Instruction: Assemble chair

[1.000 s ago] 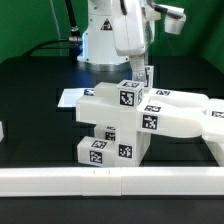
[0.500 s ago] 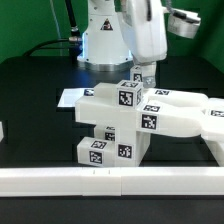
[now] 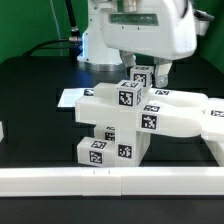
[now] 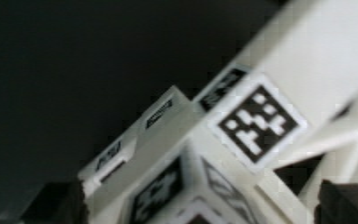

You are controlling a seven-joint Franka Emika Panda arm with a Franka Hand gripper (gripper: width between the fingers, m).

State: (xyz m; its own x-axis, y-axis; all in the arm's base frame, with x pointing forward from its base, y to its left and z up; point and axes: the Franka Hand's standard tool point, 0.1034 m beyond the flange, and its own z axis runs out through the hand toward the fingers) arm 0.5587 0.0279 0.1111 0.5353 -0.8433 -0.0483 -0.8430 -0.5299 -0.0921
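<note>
Chair (image 3: 120, 125): partly joined white tagged blocks, mid black tabletop (image 3: 35, 90), beside marker board (image 3: 70, 98). Gripper (image 3: 142, 78): spread, not pinching. Wrist view: blurred close-up, blocks cut off.

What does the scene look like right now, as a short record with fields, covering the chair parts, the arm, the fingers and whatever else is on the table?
surface: black table
chair: white tagged blocks joined in a stack, near the middle
flat part: long white slab reaching from the stack toward the exterior view's right
arm: white, above and behind the stack
gripper: just above the stack's top
fingers: dark tips at the wrist view's edges, tagged white parts between them; open
marker board: flat behind the stack
border rail: white, along the near edge
</note>
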